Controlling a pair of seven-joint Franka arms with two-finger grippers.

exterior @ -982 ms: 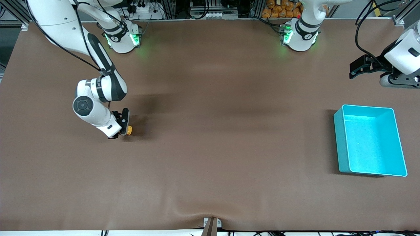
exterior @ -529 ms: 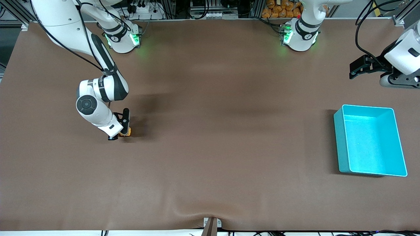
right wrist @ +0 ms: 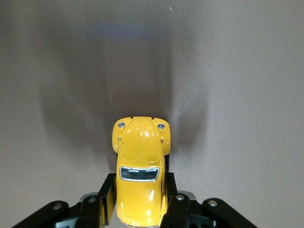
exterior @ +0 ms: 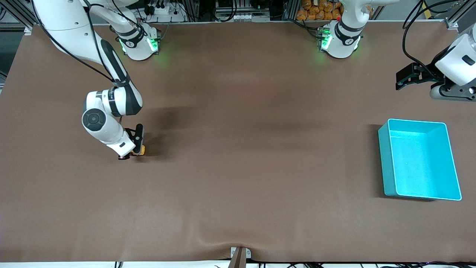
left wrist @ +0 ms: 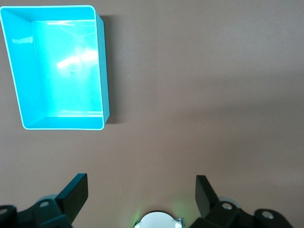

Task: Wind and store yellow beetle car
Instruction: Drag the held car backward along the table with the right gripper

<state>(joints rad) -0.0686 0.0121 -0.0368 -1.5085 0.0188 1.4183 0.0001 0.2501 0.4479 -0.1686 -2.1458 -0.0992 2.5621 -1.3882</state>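
Note:
The yellow beetle car (right wrist: 139, 178) sits low on the brown table toward the right arm's end, a small yellow spot (exterior: 142, 149) in the front view. My right gripper (exterior: 138, 148) is shut on the car, its black fingers (right wrist: 105, 199) pressed against both sides of the body; the car's nose points away from the wrist. The car's wheels are hidden. My left gripper (exterior: 402, 79) waits open, raised over the left arm's end of the table, with nothing between its fingers (left wrist: 76, 194).
A turquoise bin (exterior: 388, 160) stands toward the left arm's end of the table, nearer to the front camera than the left gripper; it also shows in the left wrist view as the bin (left wrist: 102, 71) with nothing inside. Bare brown mat covers the table's middle (exterior: 253, 149).
The right gripper, with the car in its grip, has shifted slightly toward the right arm's end of the table, after a small move the other way. The left arm has not moved.

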